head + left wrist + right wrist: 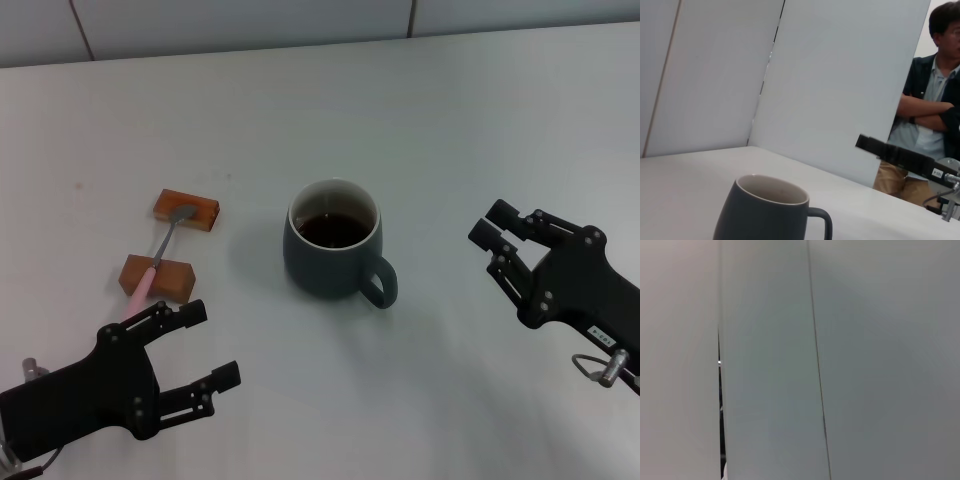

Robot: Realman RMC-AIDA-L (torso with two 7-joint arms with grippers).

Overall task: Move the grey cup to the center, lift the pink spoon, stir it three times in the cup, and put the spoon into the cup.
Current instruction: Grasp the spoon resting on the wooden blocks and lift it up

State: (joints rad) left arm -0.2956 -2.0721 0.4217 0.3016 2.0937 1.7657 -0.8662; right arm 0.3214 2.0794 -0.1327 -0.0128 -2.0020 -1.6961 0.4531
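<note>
Blue-grey cup (333,243) sits mid-table, dark liquid inside, handle toward the right gripper (497,227). Pink spoon (161,248) lies bridged across two wooden blocks (187,209), left of the cup. Left gripper (207,346) near the spoon's handle end, jaws spread, empty. Right gripper well apart from the cup, jaws slightly parted, empty

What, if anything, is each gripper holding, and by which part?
Nothing. The left gripper and right gripper are both empty; the pink spoon rests across two wooden blocks.
</note>
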